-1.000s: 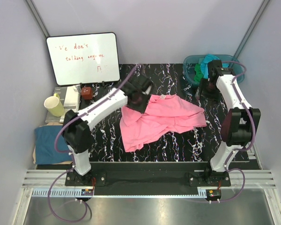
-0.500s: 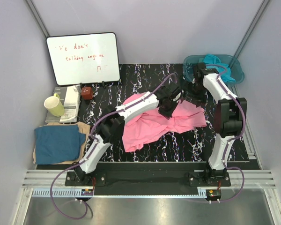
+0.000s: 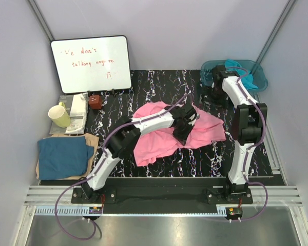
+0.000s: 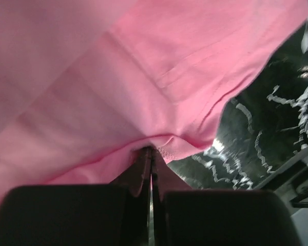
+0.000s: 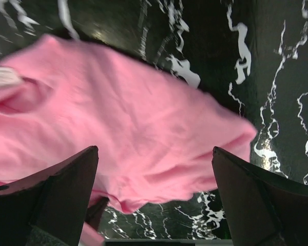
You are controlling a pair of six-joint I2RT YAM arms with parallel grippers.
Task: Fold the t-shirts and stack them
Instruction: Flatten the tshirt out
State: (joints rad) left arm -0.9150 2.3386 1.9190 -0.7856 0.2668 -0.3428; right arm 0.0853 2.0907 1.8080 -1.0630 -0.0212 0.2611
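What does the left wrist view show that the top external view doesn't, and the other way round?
Only the left wrist view: the left gripper shut, its tips pinching a stitched hem of the pink t-shirt. Only the top external view: the whiteboard, the yellow mug, the folded dark blue t-shirt, the teal basin and both arms in full. Both views: the pink t-shirt and the black marbled table.

Whiteboard [image 3: 91,64] (red writing), yellow mug [image 3: 58,115] — teal basin [image 3: 262,81], back corner.

Even bright light, blurred wrist views
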